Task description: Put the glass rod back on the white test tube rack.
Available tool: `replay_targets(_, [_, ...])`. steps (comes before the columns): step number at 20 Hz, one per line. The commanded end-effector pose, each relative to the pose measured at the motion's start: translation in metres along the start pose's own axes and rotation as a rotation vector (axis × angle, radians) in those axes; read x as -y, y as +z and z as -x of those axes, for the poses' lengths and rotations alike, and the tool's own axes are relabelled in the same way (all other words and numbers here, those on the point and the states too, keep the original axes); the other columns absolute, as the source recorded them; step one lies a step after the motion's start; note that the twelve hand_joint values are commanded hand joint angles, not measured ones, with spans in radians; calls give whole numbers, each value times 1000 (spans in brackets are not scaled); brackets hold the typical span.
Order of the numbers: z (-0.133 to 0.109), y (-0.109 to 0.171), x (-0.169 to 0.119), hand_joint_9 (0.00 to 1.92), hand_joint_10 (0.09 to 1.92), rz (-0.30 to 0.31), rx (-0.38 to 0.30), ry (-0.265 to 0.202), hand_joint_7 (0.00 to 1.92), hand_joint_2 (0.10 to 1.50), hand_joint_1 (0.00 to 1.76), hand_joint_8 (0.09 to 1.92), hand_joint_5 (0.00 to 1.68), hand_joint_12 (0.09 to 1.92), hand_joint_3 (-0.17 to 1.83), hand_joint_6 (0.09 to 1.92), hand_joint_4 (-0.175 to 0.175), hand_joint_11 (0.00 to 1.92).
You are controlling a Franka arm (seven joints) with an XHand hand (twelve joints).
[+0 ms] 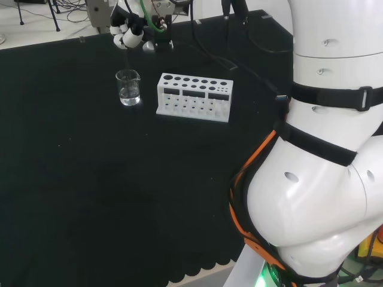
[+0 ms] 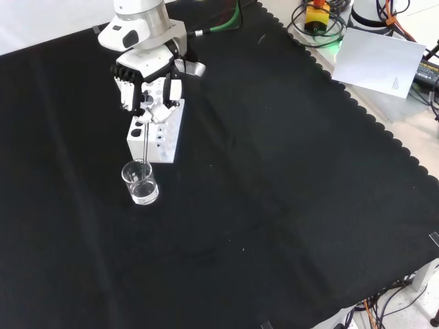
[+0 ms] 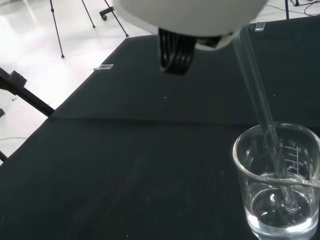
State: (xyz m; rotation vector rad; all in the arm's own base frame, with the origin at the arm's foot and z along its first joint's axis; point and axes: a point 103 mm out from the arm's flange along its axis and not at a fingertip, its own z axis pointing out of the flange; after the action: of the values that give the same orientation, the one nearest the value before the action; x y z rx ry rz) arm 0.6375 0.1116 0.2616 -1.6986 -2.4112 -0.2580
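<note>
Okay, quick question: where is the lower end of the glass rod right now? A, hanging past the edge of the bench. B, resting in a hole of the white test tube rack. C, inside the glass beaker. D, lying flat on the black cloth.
C: the wrist view shows the glass rod slanting down into the glass beaker, its tip near the bottom, with the hand holding its upper end.

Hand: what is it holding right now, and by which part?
The hand holds the glass rod by its upper end; the lower tip is in the beaker.
</note>
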Motion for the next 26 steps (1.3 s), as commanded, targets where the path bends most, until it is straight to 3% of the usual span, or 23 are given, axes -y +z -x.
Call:
replay_targets(1, [-6,-26,0,1561,1041,-31,50,20,1147,613,1304,1286,1079,850,923,892,-175,1643])
replay_targets(4, [-11,-22,-6,1561,1041,-25,53,30,1147,612,1304,1286,1079,850,924,892,-175,1643])
replay_targets(9, [1,-16,5,1561,1040,37,-12,36,1147,612,1305,1286,1080,851,925,891,-175,1643])
replay_targets(26, [23,-81,44,1564,1040,161,-73,84,1148,610,1305,1286,1083,852,927,888,-175,1643])
